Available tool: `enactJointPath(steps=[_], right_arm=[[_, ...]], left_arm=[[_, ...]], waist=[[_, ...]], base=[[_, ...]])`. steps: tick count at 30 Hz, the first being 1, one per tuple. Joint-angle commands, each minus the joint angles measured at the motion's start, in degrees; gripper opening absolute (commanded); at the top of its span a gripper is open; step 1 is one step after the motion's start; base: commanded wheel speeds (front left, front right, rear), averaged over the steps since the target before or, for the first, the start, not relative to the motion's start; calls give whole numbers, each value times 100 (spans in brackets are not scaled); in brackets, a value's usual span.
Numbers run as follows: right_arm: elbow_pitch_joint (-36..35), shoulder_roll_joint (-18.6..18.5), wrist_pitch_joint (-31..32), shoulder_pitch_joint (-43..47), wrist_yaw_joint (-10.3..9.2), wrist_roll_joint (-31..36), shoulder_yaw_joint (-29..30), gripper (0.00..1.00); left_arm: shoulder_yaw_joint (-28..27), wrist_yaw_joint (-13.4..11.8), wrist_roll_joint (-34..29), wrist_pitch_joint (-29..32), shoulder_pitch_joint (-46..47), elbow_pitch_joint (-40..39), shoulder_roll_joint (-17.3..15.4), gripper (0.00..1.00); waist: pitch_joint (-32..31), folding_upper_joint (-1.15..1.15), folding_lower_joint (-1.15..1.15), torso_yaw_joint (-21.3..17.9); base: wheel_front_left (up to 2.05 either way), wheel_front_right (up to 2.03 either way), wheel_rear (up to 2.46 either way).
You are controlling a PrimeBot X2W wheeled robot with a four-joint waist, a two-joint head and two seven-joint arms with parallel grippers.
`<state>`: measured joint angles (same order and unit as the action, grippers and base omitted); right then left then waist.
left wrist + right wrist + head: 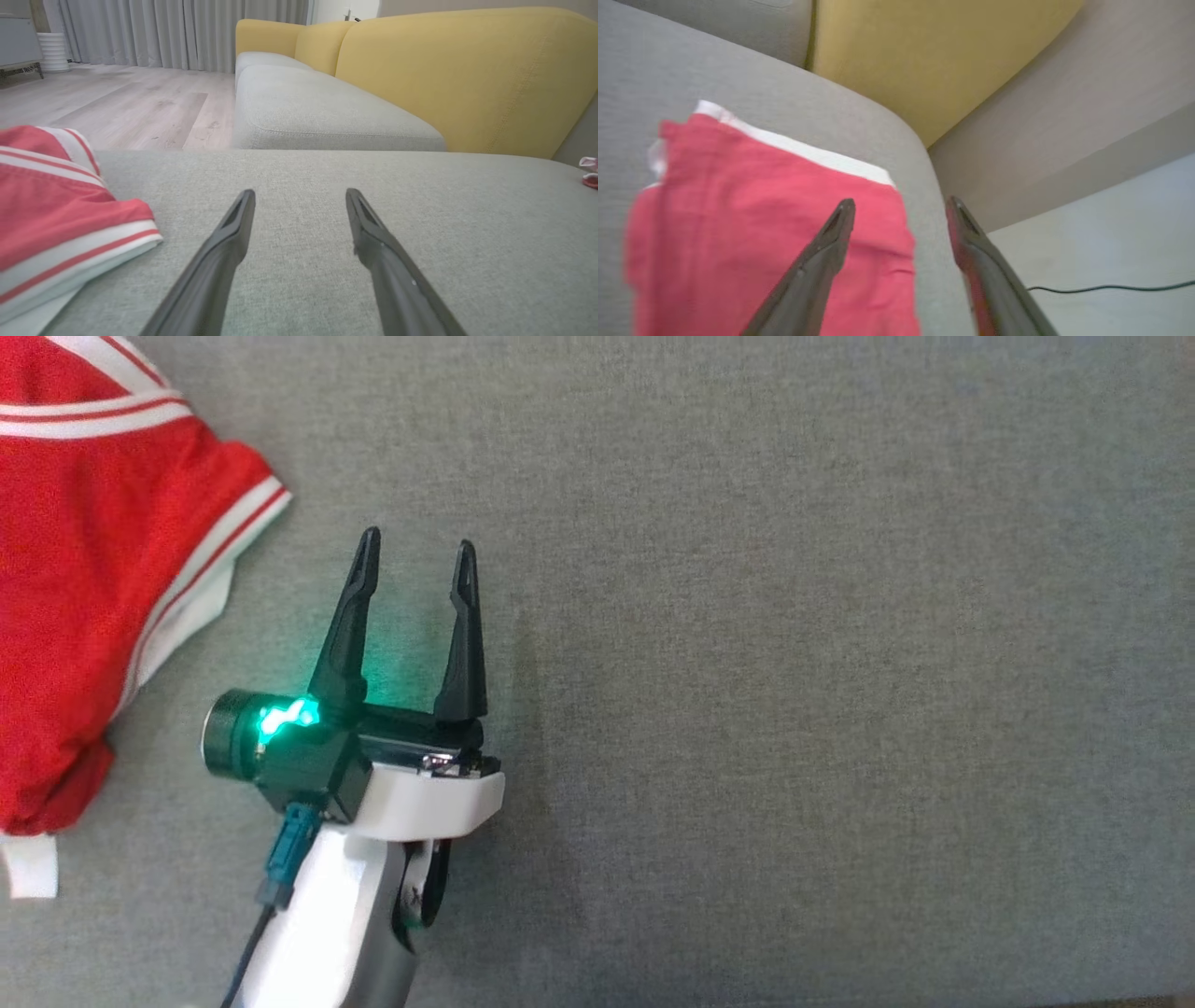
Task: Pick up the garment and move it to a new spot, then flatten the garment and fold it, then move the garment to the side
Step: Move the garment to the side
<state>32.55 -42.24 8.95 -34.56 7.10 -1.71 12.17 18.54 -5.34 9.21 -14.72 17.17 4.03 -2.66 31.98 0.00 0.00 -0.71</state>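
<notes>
Surface: a grey woven sofa cushion (pixel 794 663), with a yellow backrest (pixel 467 79) behind it and a pale wooden floor (pixel 131 107) further away.
Task thing: the garment (pixel 84 569), red with white stripes, lies on the cushion in a compact bundle that looks folded; nothing holds it.
Left end: the left gripper (pixel 417 541) hangs low over bare cushion with its jaws wide apart and empty. Another red garment is to the left of its fingers, near but apart.
Right end: the right gripper (pixel 901 201) also has its jaws wide, with nothing between them. The garment lies below and to the left of its fingertips, and the rounded edge of the cushion is just beside the cloth. This view is blurred, so I cannot tell if a finger touches the cloth.
Step in hand: in my judgement the last one, leaving the garment at the side.
How to do it well: lift the right gripper straight away from the cloth, jaws kept wide, without any sideways drag.
Risk: a fingertip that catches a layer may open the fold or push the bundle over the edge.
</notes>
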Motion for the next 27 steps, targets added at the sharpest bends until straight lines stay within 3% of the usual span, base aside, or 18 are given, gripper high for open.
enactJointPath(steps=[1, 3, 4, 11, 17, 21, 27], right_arm=[[-265, 89, -128, 324, 39, 69, -22, 100], [-487, 441, -309, 471, 39, 172, -174, 100], [-487, 441, -309, 471, 39, 172, -174, 100], [-927, 1918, -1142, 1050, 39, 201, -827, 100], [-523, 2971, -2116, 1591, 39, -300, -1410, 100], [-218, 3433, -2377, 1974, 39, -608, -1691, 100], [-1091, 3783, -2392, 2747, 39, -676, -1596, 100]], left_arm=[[-164, -31, 55, -28, -136, -124, -21, 100], [-175, -57, 76, -28, -226, -91, -21, 100], [-175, -57, 76, -28, -226, -91, -21, 100], [-287, -190, 41, -28, -624, 81, -21, 100], [-442, -214, 204, -28, -848, 366, -21, 100], [-577, -245, 527, -28, -1002, 708, -21, 100], [-707, -243, 534, -28, -1184, 1035, -21, 100]], waist=[[-269, 0, 0, 72], [-521, 0, 0, 80], [-521, 0, 0, 80], [-1556, 0, 0, 34], [-2318, 0, 0, 124], [-2882, 0, 0, 198], [-3397, 0, 0, 244]], base=[[0, 0, 0], [0, 0, 0], [0, 0, 0], [0, 0, 0], [0, 0, 0], [0, 0, 0], [0, 0, 0]])
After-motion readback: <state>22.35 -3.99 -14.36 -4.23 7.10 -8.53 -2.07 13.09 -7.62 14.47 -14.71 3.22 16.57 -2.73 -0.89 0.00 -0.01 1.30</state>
